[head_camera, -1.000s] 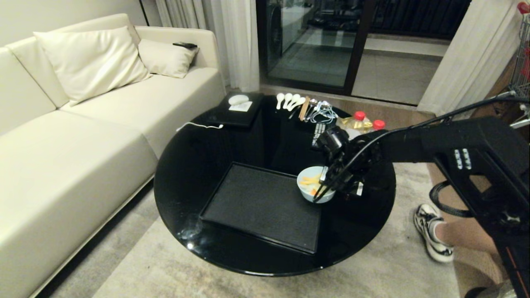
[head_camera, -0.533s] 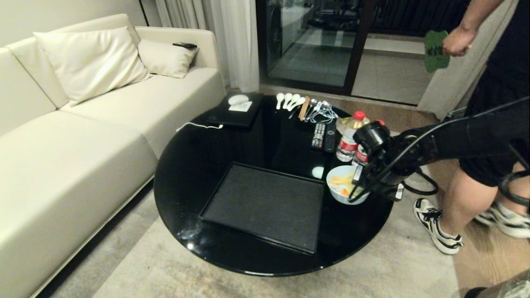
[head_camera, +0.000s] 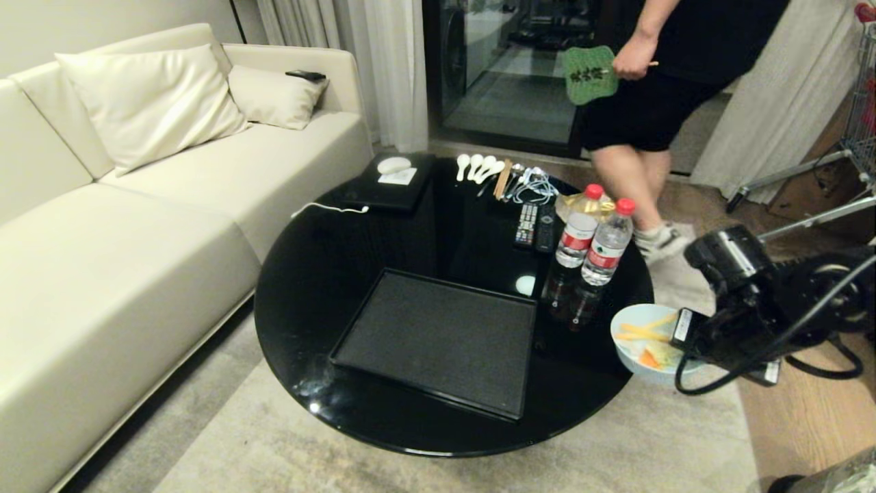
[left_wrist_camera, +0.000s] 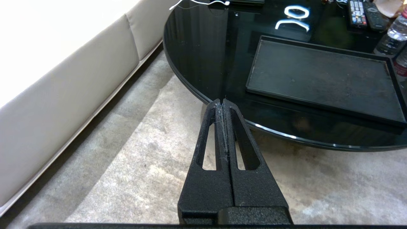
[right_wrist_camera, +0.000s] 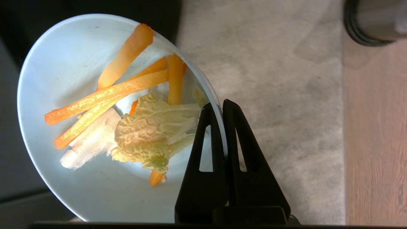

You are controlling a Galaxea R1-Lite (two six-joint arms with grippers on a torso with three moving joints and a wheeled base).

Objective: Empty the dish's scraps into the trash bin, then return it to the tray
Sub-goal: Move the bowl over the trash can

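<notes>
Your right gripper (right_wrist_camera: 222,106), clamped on the bowl (head_camera: 633,322) rim, has carried it off the tray (head_camera: 438,339) past the table edge; scraps (right_wrist_camera: 127,108) still inside, bin next

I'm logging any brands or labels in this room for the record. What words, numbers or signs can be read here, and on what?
None can be read.
Two water bottles: red-and-white labels, print too small to read.
Green fan in the person's hand: dark marks, too blurred to read.
Remote controls: button markings too small to read.
Dish, tray: no text.
</notes>
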